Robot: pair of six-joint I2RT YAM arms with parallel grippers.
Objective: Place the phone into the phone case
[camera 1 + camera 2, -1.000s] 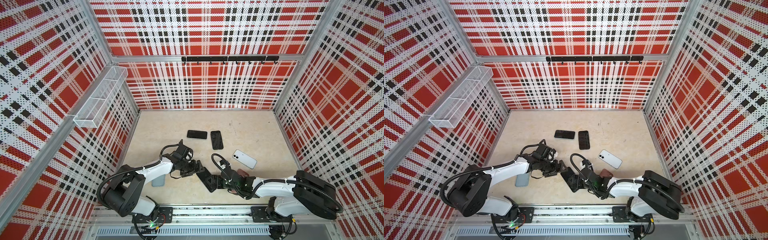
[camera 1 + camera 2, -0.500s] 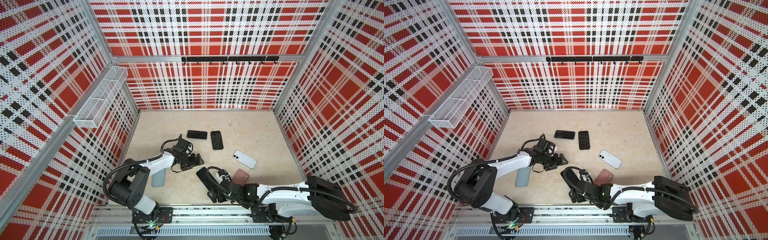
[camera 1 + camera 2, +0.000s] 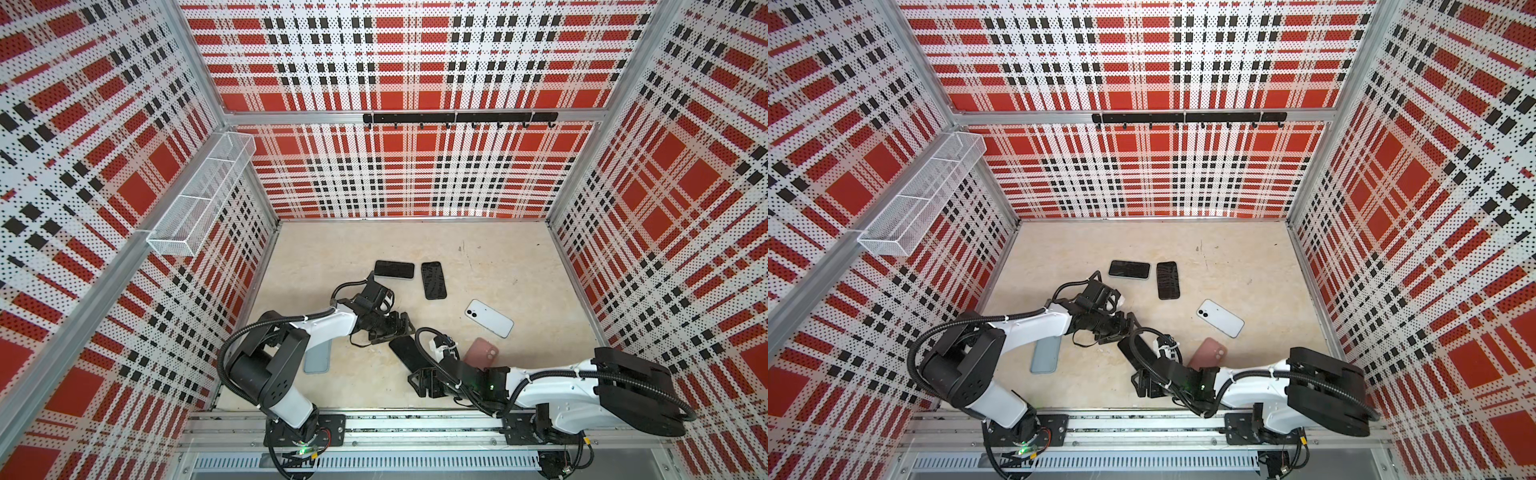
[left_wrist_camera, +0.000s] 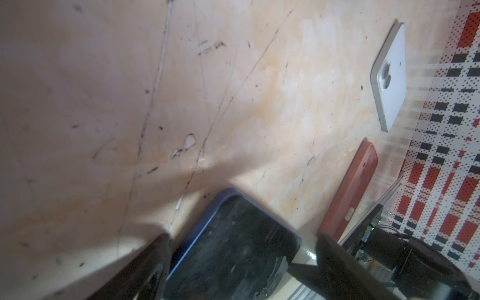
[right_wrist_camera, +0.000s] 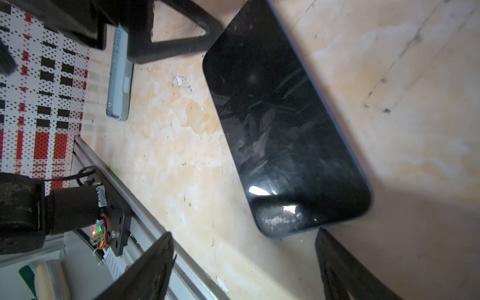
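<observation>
The right gripper [image 3: 424, 382] is moving back in toward the phone [image 3: 405, 351]. It and the left gripper [image 3: 401, 326] are gaping empty, the phone seemingly sitting snug in its case [image 4: 201, 226].

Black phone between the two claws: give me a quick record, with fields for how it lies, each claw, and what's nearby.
phone: black phone, flat on the table, screen up, dark blue rim
left claw: left claw open, at the phone's far end, holding nothing
right claw: right claw open, at the phone's near end, holding nothing
nearby: pink case, grey-blue case, white phone
</observation>
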